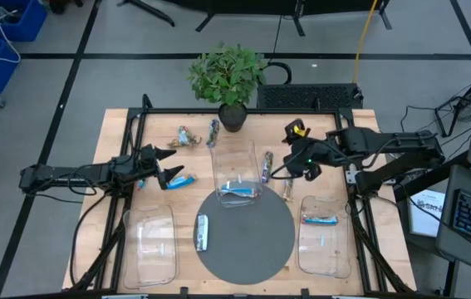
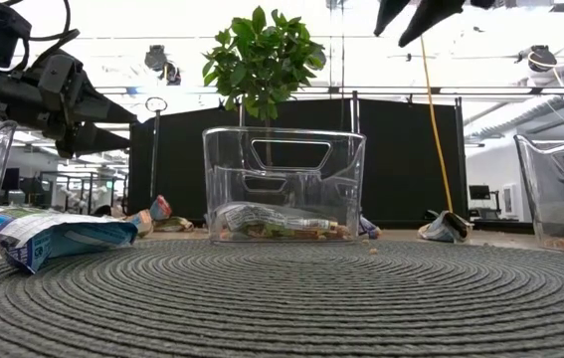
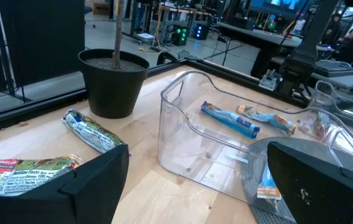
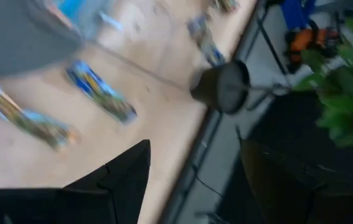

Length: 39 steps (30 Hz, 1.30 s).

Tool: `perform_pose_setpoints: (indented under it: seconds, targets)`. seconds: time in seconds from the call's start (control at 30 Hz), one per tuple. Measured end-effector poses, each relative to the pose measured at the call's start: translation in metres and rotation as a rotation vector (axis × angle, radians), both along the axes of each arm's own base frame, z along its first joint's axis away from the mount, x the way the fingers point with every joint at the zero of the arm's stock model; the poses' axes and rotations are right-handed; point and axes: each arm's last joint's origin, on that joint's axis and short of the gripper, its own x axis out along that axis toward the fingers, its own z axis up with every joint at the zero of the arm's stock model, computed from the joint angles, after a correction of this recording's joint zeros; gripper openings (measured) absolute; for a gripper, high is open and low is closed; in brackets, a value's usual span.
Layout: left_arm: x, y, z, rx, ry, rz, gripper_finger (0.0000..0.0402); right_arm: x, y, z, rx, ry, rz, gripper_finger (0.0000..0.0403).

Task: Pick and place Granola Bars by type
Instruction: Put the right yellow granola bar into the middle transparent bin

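Left gripper (image 1: 162, 169): jaws apart, empty, poised just beside a blue-wrapped granola bar (image 1: 179, 180) on the wood left of the centre tray (image 1: 237, 166). Right gripper (image 1: 295, 159): jaws apart, empty, raised near two loose bars (image 1: 267, 167). Step judged: between picks; next move would call for descent and closure on one bar, then its matching tray.
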Motion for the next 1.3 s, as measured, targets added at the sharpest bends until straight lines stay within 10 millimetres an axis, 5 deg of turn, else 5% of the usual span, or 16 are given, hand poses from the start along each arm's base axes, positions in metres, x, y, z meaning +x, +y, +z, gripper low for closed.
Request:
perform_pose_setpoints:
  seconds: [0.37,0.53,0.87,1.3]
  targets:
    - [0.0,0.0,0.0,0.0,0.0,0.0,0.0379,-0.013,-0.049,0.002,-0.127,0.14,-0.08,0.0245]
    - [0.0,0.0,0.0,0.0,0.0,0.0,0.0379,-0.016,-0.072,-0.003,-0.02,0.117,-0.166,0.0245]
    - [0.0,0.0,0.0,0.0,0.0,0.0,0.0379,-0.027,-0.103,-0.038,0.248,-0.134,-0.804,0.0245]
    - [0.0,0.0,0.0,0.0,0.0,0.0,0.0379,-0.034,-0.095,-0.094,0.553,-0.479,-1.569,0.0245]
